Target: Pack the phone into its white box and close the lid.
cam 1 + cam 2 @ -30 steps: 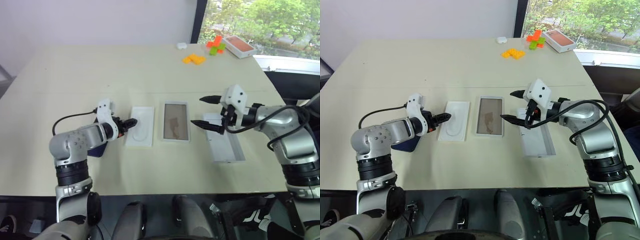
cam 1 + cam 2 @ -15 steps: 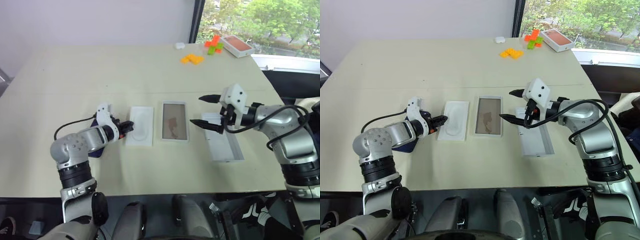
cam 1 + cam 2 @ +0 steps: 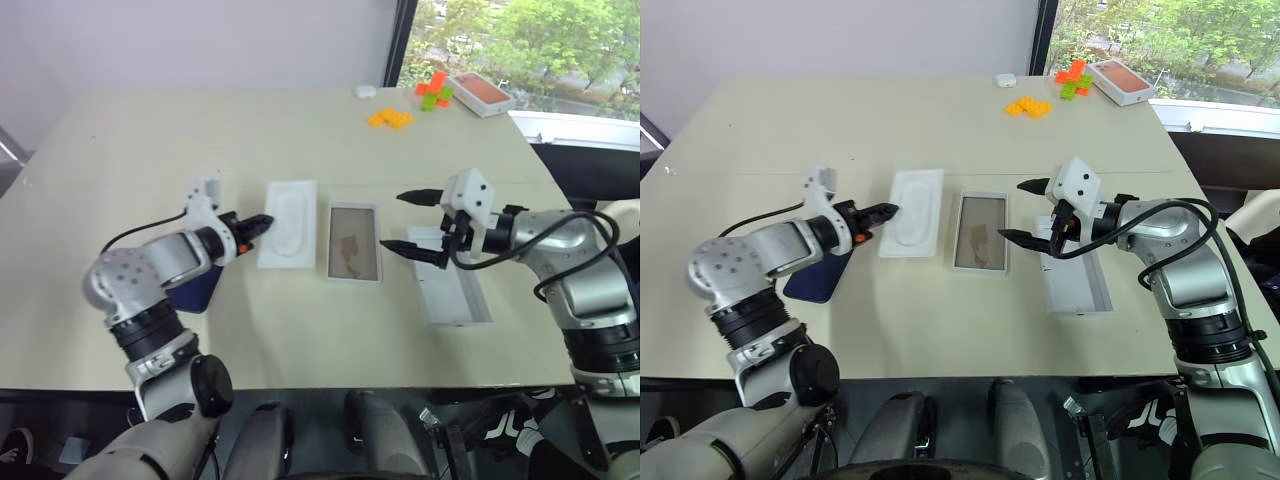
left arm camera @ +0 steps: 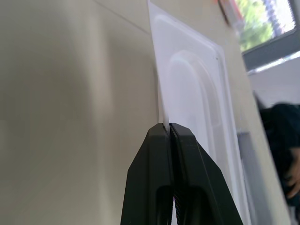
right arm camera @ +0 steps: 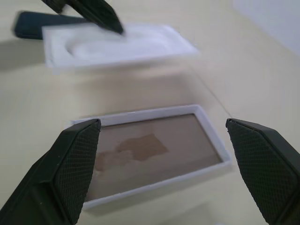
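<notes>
The thin white insert (image 3: 287, 209) is pinched at its near-left edge by my left gripper (image 3: 256, 222), which is shut on it and holds it a little above the table; the left wrist view shows the fingers (image 4: 159, 140) closed on the insert's (image 4: 197, 89) rim. The dark blue phone (image 3: 818, 280) lies on the table under my left forearm. The white box (image 3: 352, 243) sits open in the middle, its brownish inside up. My right gripper (image 3: 400, 222) hangs open just right of it, above the far end of the lid (image 3: 452, 290), which lies hollow side up.
At the far right corner of the table stand an orange-topped white box (image 3: 480, 92), some coloured blocks (image 3: 432, 90), yellow blocks (image 3: 388, 118) and a small white object (image 3: 364, 91). The table's far right corner is by a window.
My left gripper has shut on the insert's edge and lifted it up and slightly away from me. The right arm has stayed where it was.
</notes>
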Controlling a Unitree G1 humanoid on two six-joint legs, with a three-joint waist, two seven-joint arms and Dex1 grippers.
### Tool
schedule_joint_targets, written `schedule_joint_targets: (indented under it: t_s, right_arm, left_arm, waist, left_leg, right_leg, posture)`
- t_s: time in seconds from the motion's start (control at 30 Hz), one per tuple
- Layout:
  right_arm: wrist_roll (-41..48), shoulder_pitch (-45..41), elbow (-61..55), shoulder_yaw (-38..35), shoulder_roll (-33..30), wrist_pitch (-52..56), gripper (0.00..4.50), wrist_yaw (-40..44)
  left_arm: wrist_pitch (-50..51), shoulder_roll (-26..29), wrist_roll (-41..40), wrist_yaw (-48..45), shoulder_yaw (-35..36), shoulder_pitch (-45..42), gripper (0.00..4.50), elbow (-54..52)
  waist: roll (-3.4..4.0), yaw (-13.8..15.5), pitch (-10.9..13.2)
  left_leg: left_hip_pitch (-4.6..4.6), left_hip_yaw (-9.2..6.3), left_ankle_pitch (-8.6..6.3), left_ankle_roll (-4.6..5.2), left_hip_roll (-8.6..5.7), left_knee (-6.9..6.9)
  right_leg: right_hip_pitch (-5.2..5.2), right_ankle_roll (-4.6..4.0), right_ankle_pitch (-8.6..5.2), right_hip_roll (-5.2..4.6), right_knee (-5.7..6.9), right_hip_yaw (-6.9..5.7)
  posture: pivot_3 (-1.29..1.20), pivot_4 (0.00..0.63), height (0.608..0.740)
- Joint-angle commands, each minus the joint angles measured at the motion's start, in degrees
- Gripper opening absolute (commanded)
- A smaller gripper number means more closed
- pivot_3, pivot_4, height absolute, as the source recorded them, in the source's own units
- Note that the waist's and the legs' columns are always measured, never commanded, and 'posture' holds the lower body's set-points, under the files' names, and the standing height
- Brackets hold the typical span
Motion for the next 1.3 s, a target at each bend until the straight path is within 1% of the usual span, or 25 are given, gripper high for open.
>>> schedule_joint_targets:
  t_s: [0.03, 0.1, 0.17, 0.23, 0.27, 0.33, 0.43, 0.53, 0.6, 0.7, 0.77, 0.87, 1.13, 1.3]
  right_arm:
    - [1.5, 3.0, 0.1, -3.7, -4.9, -2.5, 4.50, 5.7]
    - [1.9, 3.8, 0.5, -4.1, -6.2, -2.9, 4.50, 6.9]
    - [1.3, 4.1, 1.5, -4.8, -6.7, -3.7, 4.50, 6.7]
    - [1.1, 4.5, 1.4, -5.2, -6.9, -3.6, 4.50, 6.3]
    - [1.4, 4.7, 1.1, -5.4, -6.6, -3.2, 4.50, 5.9]
    - [1.0, 5.0, 0.6, -5.3, -6.2, -3.3, 4.50, 5.3]
    - [1.0, 5.0, 0.2, -5.2, -5.8, -3.0, 4.50, 4.6]
    - [0.9, 4.8, -0.1, -5.2, -5.5, -3.0, 4.50, 3.7]
    - [0.6, 5.0, -0.3, -5.0, -5.5, -3.1, 4.50, 3.2]
    - [0.6, 5.2, -0.8, -5.1, -5.4, -3.0, 4.50, 2.5]
    - [0.4, 5.3, -0.8, -5.2, -5.3, -3.1, 4.50, 2.0]
    - [0.1, 5.3, -0.5, -5.1, -5.2, -3.5, 4.50, 1.3]
    - [0.1, 5.2, -0.5, -5.2, -5.3, -3.4, 4.50, 0.8]
    - [-0.5, 5.0, 0.0, -5.0, -5.3, -3.9, 4.50, 0.7]
  left_arm:
    - [-5.0, -4.3, 2.7, 3.5, -2.8, -1.5, 0.02, 0.9]
    - [-4.9, -6.8, 2.5, 4.7, -2.0, -2.0, 0.02, 1.1]
    - [-7.3, -8.2, 3.9, 5.7, -3.8, -1.8, 0.02, 1.8]
    - [-11.9, -9.1, 6.2, 6.4, -6.5, -1.9, 0.02, 3.7]
    - [-12.4, -9.8, 6.1, 6.7, -6.5, -2.5, 0.02, 5.1]
    - [-15.0, -9.6, 7.9, 6.8, -8.9, -3.0, 0.02, 7.5]
    - [-17.2, -9.8, 9.3, 7.8, -10.1, -3.9, 0.02, 10.9]
    - [-20.2, -10.9, 10.2, 7.2, -12.5, -4.9, 0.02, 13.6]
    - [-20.2, -11.9, 9.7, 7.4, -12.7, -5.6, 0.02, 14.8]
    - [-20.2, -10.4, 10.5, 4.7, -16.9, -5.6, 0.02, 15.1]
    - [-20.4, -9.6, 11.0, 3.9, -18.4, -6.1, 0.02, 15.7]
    - [-20.2, -10.0, 10.6, 3.0, -19.8, -6.6, 0.02, 16.3]
    - [-19.8, -11.9, 10.6, 4.7, -18.8, -5.7, 0.02, 16.7]
    - [-20.5, -10.6, 11.4, 4.5, -19.4, -6.2, 0.02, 17.6]
  waist:
    - [0.00, 0.1, 0.0]
    - [-0.02, 0.1, 0.0]
    - [-0.04, -0.4, 0.0]
    - [-0.04, -0.5, 0.0]
    - [-0.04, -0.5, 0.0]
    - [-0.04, -0.5, 0.0]
    - [-0.04, -0.4, 0.0]
    - [-0.04, -0.3, 0.0]
    - [-0.04, -0.2, 0.0]
    - [-0.04, -0.2, 0.0]
    - [-0.04, -0.2, 0.0]
    - [-0.04, -0.4, 0.0]
    - [-0.04, -0.3, 0.0]
    - [-0.04, -0.3, 0.0]
  left_leg:
    - [0.00, 0.01, 0.00, 0.00, -0.01, 0.00]
    - [-0.01, 0.04, -0.01, 0.01, -0.01, -0.01]
    - [-0.01, 0.09, -0.01, 0.02, 0.00, 0.00]
    - [0.06, 0.12, -0.01, 0.02, 0.00, -0.01]
    - [0.07, 0.13, -0.01, 0.01, 0.00, 0.00]
    - [0.07, 0.12, 0.00, 0.01, 0.02, -0.01]
    - [0.04, 0.14, 0.00, 0.01, 0.01, -0.01]
    - [0.02, 0.11, 0.00, 0.01, 0.00, -0.01]
    - [0.01, 0.12, 0.00, 0.01, -0.02, 0.00]
    - [-0.01, 0.13, 0.00, 0.01, -0.09, 0.00]
    - [-0.02, 0.12, 0.00, 0.01, -0.10, 0.00]
    - [-0.01, 0.10, 0.00, 0.01, -0.07, 0.00]
    - [0.00, 0.09, 0.00, 0.01, -0.05, 0.00]
    - [0.00, 0.09, 0.00, 0.01, -0.06, 0.00]
  right_leg:
    - [0.01, 0.00, 0.00, 0.00, -0.01, 0.00]
    - [0.01, 0.00, 0.00, -0.01, -0.04, 0.02]
    - [0.00, 0.01, 0.00, -0.01, -0.05, 0.03]
    - [0.01, 0.01, 0.00, 0.06, -0.02, 0.04]
    - [0.01, 0.01, 0.00, 0.14, -0.02, 0.04]
    - [0.00, 0.00, 0.00, 0.23, 0.00, 0.03]
    - [0.00, 0.00, 0.00, 0.24, -0.02, 0.03]
    - [0.00, 0.00, 0.00, 0.15, -0.04, 0.04]
    - [0.01, 0.01, 0.00, 0.09, -0.05, 0.05]
    - [0.01, 0.01, 0.00, 0.09, -0.07, 0.04]
    - [0.00, 0.02, 0.00, 0.09, -0.07, 0.04]
    - [0.00, 0.02, 0.00, 0.11, -0.06, 0.04]
    - [0.00, 0.02, 0.00, 0.11, -0.05, 0.04]
    - [0.00, 0.02, 0.00, 0.12, -0.05, 0.04]
  posture:
    - [0.00, 0.150, 0.740]
    - [0.00, 0.150, 0.740]
    - [0.00, 0.150, 0.740]
    - [0.00, 0.150, 0.740]
    - [0.00, 0.150, 0.740]
    - [0.00, 0.150, 0.740]
    - [0.00, 0.150, 0.740]
    - [0.00, 0.150, 0.740]
    - [0.00, 0.150, 0.740]
    - [0.00, 0.150, 0.740]
    - [0.00, 0.150, 0.740]
    - [0.00, 0.150, 0.740]
    - [0.00, 0.150, 0.740]
    - [0.00, 0.150, 0.740]
